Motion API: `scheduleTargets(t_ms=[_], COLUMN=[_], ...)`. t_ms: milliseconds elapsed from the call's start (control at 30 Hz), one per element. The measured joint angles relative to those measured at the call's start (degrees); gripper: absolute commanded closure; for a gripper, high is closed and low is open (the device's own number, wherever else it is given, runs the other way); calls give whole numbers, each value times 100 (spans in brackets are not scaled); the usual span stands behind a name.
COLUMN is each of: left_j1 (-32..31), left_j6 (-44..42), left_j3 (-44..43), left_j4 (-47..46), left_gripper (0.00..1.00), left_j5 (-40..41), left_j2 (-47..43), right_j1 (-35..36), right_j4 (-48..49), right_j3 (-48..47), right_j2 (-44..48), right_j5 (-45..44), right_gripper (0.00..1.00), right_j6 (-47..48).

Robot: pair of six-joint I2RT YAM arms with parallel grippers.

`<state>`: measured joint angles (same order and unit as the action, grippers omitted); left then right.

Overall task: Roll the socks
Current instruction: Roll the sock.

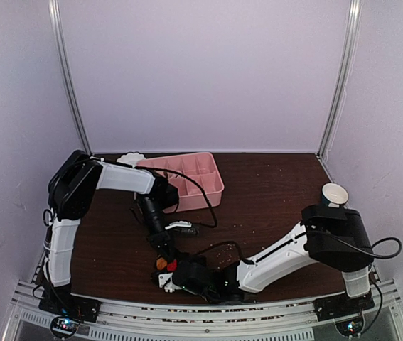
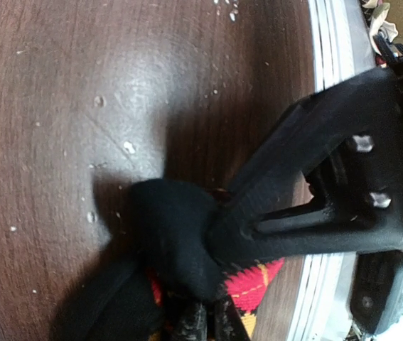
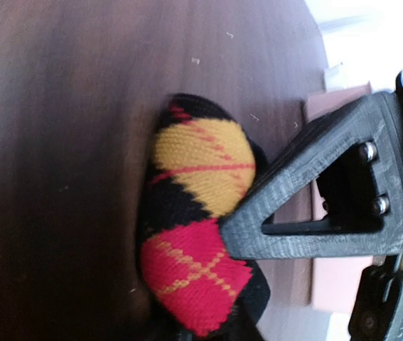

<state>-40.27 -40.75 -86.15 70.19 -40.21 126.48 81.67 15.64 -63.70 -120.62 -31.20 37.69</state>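
Lying on the dark wooden table (image 1: pixel 279 202) close to its near edge, between the two arm bases, an argyle sock (image 1: pixel 165 264) is met by both grippers. In the overhead view its orange and red patches are seen just beside the tips of the two arms. The left gripper (image 1: pixel 163 250) is brought down onto the sock from the far side. The right gripper (image 1: pixel 183 275) is laid low over the table from the right.

In the left wrist view, the black part of the argyle sock (image 2: pixel 173 234) is bunched into a lump at the left gripper (image 2: pixel 212 241). A red and yellow diamond is exposed under the finger, near the metal rail (image 2: pixel 322 42) at the table edge. The left pincer is pressed together, with black fabric pinched in it.

In the right wrist view, the argyle sock (image 3: pixel 194 185) is shown as a rounded bundle, with a yellow diamond and a red diamond bordered in black. One finger of the right gripper (image 3: pixel 229 231) is set against its side. The second finger is hidden, so it cannot be told whether this pincer is spread or closed.

A pink compartment tray (image 1: pixel 213 186) is placed toward the back of the table, well apart from the sock.
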Motion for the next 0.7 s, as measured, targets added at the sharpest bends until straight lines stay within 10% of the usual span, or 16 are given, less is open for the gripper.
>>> scheduleTargets(t_ms=[700], left_j1=[59], left_j6=[-378], left_j3=[1296], left_j4=[-1209], left_gripper=[50], left_j5=[151], left_j2=[-1517], right_j1=[-507], right_j4=[-942], right_j3=[-94], right_j2=[330], right_j5=[1126], right_gripper=[100], right_j6=[-2850])
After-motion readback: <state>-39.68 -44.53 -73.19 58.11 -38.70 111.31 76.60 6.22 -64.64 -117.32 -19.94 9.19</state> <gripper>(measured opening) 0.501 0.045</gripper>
